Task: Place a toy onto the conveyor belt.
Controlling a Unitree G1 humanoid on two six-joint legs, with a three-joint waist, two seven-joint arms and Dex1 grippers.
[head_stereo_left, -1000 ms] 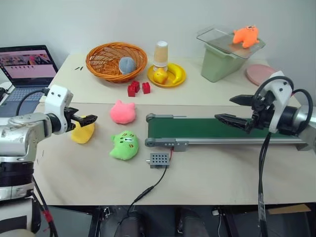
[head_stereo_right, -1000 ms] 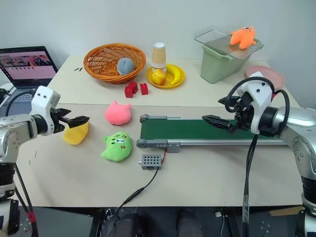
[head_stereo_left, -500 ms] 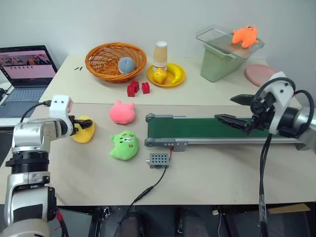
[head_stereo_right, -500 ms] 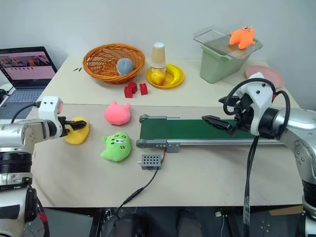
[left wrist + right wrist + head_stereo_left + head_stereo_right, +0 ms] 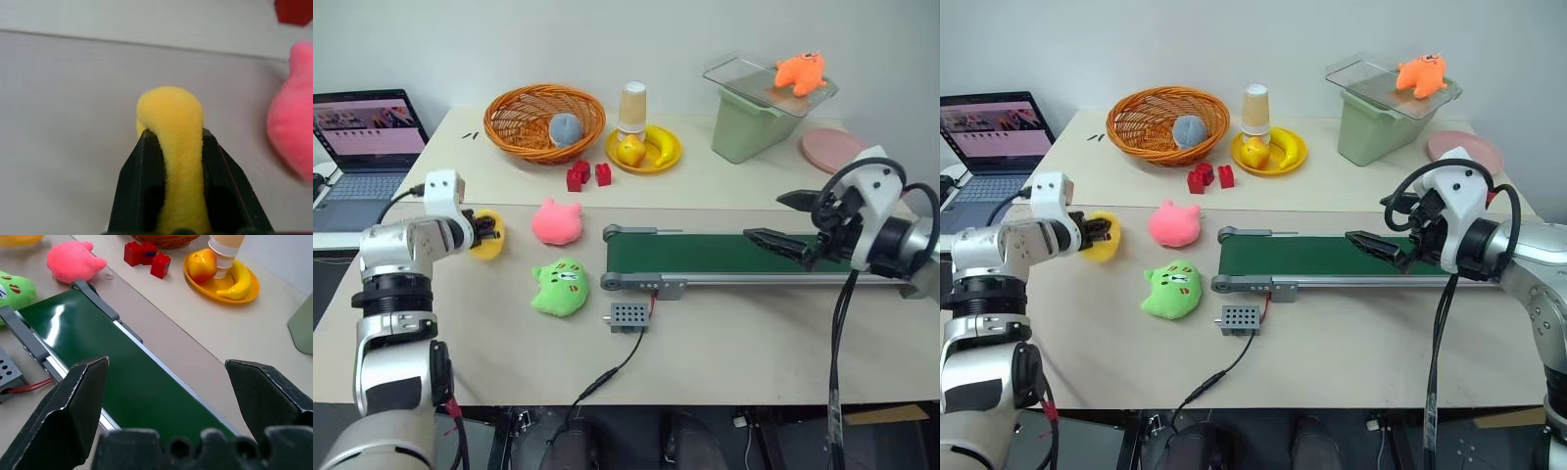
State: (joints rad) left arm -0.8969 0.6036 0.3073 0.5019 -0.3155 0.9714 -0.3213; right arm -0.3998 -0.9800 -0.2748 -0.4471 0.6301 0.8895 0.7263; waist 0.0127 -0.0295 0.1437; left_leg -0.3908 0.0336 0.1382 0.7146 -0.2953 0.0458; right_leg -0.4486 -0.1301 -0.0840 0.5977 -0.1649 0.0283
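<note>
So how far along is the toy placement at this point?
Done: left gripper has its jaws pinched on the yellow plush toy, which looks still down on the table. Left: lift and carry it to the bare conveyor belt. Right gripper hangs open over the belt.

Yellow plush toy [image 5: 171, 147], pink plush toy [image 5: 556, 221], green plush toy [image 5: 559, 288], dark green conveyor belt [image 5: 724, 253], orange basket [image 5: 543, 119]

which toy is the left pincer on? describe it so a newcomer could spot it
Start at the conveyor belt and look off its left end, where three plush toys lie on the table. The left pincer is shut on the yellow plush, the farthest from the belt, beyond the pink plush and green plush.
</note>
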